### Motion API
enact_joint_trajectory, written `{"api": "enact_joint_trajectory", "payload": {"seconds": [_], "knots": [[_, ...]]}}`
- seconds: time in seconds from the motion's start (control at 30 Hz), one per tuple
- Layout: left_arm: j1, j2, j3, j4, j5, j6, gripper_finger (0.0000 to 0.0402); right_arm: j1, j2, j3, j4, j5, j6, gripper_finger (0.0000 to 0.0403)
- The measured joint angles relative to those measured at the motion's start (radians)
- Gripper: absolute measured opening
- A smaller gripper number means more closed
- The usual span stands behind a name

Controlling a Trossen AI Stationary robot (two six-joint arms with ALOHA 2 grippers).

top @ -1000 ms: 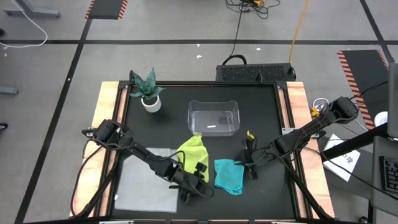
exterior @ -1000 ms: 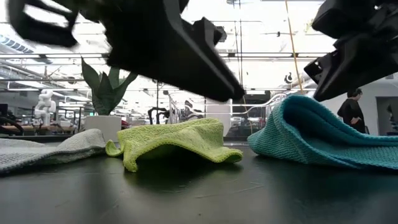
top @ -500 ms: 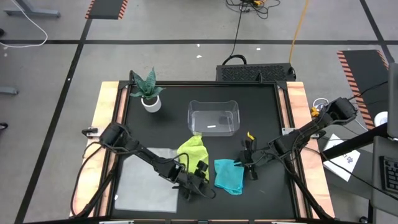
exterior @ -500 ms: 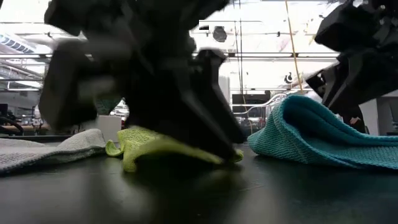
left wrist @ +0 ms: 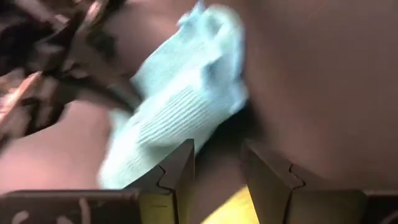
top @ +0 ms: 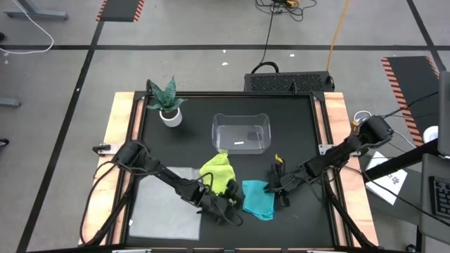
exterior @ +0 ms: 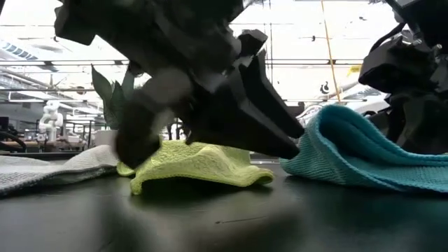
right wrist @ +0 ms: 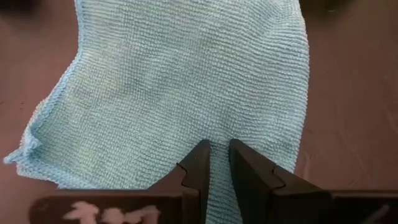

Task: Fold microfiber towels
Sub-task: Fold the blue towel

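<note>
On the black counter (top: 302, 126), a clear plastic bin (top: 242, 133) serves as the landmark near the middle. A small potted plant (top: 167, 103) stands well off to one side of the bin, toward the counter's far corner on the left arm's side. A black crate (top: 290, 82) sits on the floor just past the counter's far edge, behind the bin.

Just in front of the bin lies the yellow-green towel (top: 216, 171), bunched and humped, its far tip touching the bin's near wall. Beside it, on the right arm's side and nearer the front edge than the bin, the teal towel (top: 259, 198) lies crumpled; in the low view it rises in a rounded fold (exterior: 350, 143). The light grey towel (top: 163, 202) lies spread flat and square, well apart from the bin toward the front corner on the left arm's side, partly crossed by the left arm.

The left tool (top: 223, 204) sits low between the yellow-green and teal towels, at the yellow-green one's near edge; its wrist view shows its fingers (left wrist: 177, 174) parted with a bare gap and a sliver of yellow below. The right tool (top: 280, 188) is at the teal towel's edge farthest from the yellow-green one, its fingers (right wrist: 194, 168) nearly together with teal cloth pinched in the narrow gap.
</note>
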Motion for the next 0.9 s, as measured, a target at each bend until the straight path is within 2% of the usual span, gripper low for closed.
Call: {"api": "enact_joint_trajectory", "payload": {"seconds": [0.13, 0.33, 0.57, 0.9], "knots": [[0.022, 0.0, 0.0, -0.033, -0.051, 0.131, 0.0136, 0.0, 0.014, 0.0, 0.006, 0.002, -0.002, 0.0055], [0.029, 0.0, 0.0, -0.071, 0.008, 0.253, 0.0136, -0.001, 0.014, 0.0, 0.0, 0.004, -0.005, 0.0055], [-0.017, 0.0, 0.0, 0.082, 0.004, 0.396, 0.0136, -0.011, 0.014, 0.0, -0.008, 0.002, 0.001, 0.0055], [-0.001, 0.0, 0.0, 0.084, 0.019, 0.463, 0.0136, -0.024, 0.016, -0.001, 0.001, -0.005, 0.002, 0.0055]]}}
